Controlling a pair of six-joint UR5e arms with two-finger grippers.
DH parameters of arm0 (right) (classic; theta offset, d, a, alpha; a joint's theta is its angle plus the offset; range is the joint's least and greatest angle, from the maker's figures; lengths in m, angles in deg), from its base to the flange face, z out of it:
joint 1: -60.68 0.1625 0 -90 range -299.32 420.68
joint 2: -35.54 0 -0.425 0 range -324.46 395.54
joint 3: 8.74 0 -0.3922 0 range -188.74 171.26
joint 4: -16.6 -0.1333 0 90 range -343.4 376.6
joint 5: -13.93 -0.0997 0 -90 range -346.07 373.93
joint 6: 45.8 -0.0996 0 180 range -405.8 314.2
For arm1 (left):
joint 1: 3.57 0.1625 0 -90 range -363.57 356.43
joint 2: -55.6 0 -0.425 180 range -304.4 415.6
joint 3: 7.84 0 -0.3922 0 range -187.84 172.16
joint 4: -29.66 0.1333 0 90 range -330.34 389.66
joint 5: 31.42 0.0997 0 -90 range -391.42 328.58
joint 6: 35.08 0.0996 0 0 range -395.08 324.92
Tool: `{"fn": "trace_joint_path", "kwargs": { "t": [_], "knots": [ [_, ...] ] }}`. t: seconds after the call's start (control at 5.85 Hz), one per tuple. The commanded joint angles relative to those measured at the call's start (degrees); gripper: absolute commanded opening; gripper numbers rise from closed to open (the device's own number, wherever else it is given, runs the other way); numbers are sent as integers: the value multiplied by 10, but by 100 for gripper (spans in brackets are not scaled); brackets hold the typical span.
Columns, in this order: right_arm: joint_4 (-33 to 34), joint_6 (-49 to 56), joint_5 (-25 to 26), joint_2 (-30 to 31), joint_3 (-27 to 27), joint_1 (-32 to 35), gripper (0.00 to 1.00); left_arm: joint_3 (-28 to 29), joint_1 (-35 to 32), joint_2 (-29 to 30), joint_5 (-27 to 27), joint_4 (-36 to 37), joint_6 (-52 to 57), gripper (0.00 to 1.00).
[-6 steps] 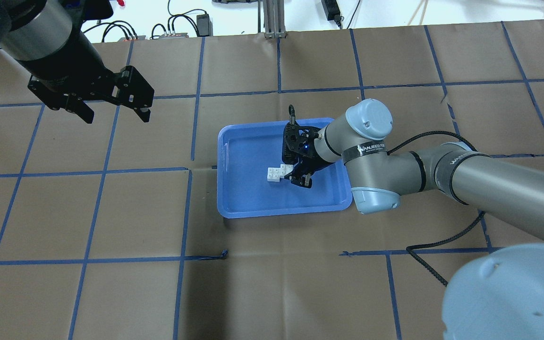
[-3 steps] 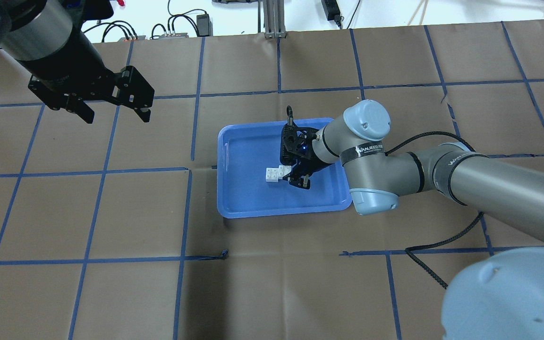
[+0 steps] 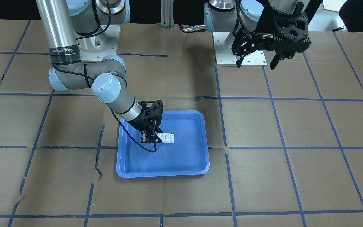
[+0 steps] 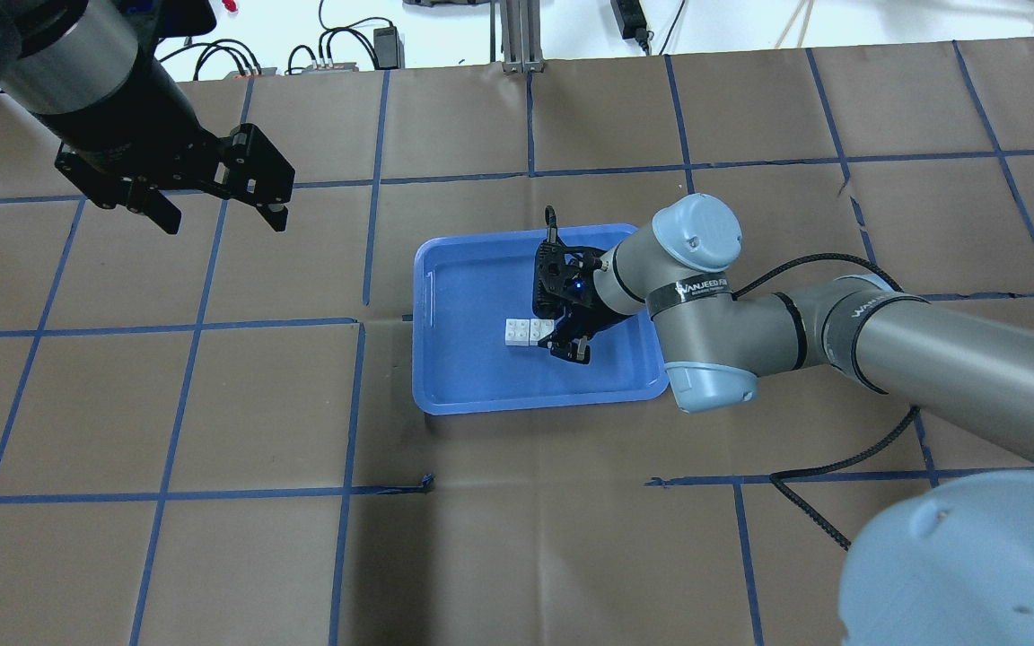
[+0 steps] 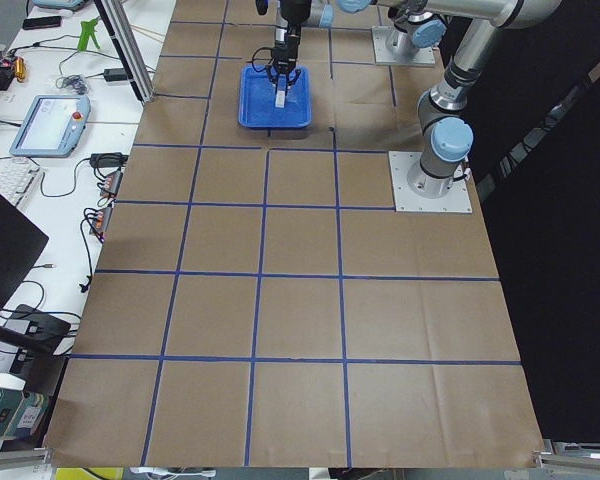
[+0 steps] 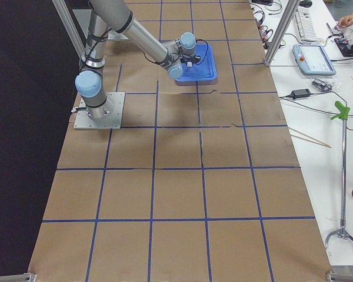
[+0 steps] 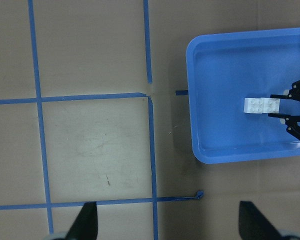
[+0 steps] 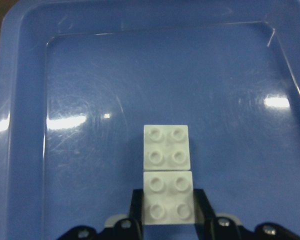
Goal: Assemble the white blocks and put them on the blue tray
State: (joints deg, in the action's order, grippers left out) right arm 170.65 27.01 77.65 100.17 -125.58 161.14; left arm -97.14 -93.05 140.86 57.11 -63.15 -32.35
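Note:
The two white blocks (image 4: pixel 523 331) sit in a row, touching each other, studs up, in the middle of the blue tray (image 4: pixel 445 269). My right gripper (image 4: pixel 558 334) is low inside the tray and shut on the block nearest to it. In the right wrist view one finger (image 8: pixel 136 205) shows on each side of that block (image 8: pixel 168 197), and the other block (image 8: pixel 166 147) lies beyond it. The blocks (image 3: pixel 165 137) look level, at or just above the tray floor (image 3: pixel 169 157). My left gripper (image 4: pixel 221 220) is open and empty, high above the table, far left of the tray.
The table is brown paper with a grid of blue tape lines (image 4: pixel 364 251). Cables and power bricks (image 4: pixel 337 54) lie past the far edge. The left wrist view looks down on the tray's left rim (image 7: pixel 194 125) and the blocks (image 7: pixel 261 105).
My right gripper has shifted slightly left with the blocks. The left arm has not moved.

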Motion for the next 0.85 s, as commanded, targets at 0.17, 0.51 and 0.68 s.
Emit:
{"fn": "trace_joint_path", "kwargs": {
  "t": [0.17, 0.51, 0.68],
  "knots": [
    [1, 0, 0, 1, -1, 1, 30, 0, 0, 0, 1, 0, 0, 99],
    [2, 0, -1, 1, -1, 1, 33, -1, 0, 0, 0, 0, 1, 99],
    [2, 0, -1, 1, -1, 1, 33, 0, 0, 1, -2, 0, 1, 99]
  ]
}}
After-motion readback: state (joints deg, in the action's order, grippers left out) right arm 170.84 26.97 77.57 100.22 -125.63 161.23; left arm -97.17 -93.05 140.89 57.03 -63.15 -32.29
